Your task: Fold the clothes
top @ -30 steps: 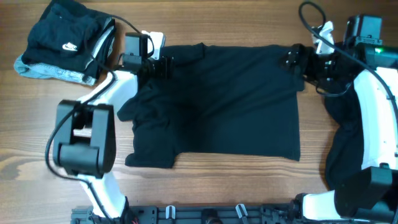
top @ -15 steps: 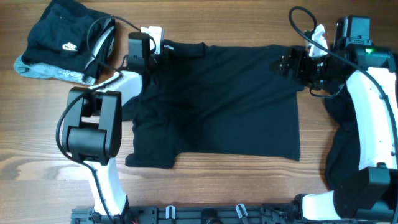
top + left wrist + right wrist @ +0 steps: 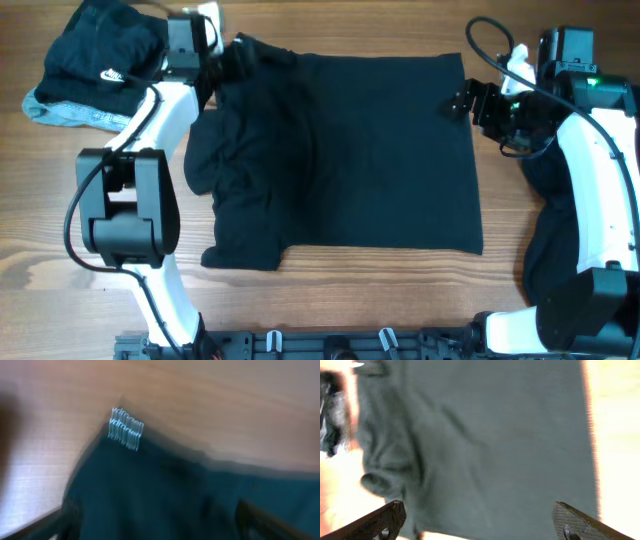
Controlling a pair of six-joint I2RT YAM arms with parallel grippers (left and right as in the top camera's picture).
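A black shirt (image 3: 360, 150) lies spread flat across the middle of the table. Its left side is bunched into folds (image 3: 215, 150). My left gripper (image 3: 235, 60) is at the shirt's far left corner. In the blurred left wrist view its fingers stand wide apart over dark fabric (image 3: 165, 505) with a small white label (image 3: 125, 434). My right gripper (image 3: 467, 100) is at the shirt's right edge near the far corner. It is open above the cloth (image 3: 495, 445), with nothing between the fingers (image 3: 480, 522).
A folded pile sits at the far left: a black garment with a white swoosh (image 3: 105, 73) on a grey-blue one (image 3: 75, 113). More black clothes (image 3: 550, 235) lie by the right edge under the right arm. Cables run near both wrists.
My left gripper has moved left and toward the far edge, and the shirt's far left corner and top edge shifted with it. The right gripper has hardly moved.
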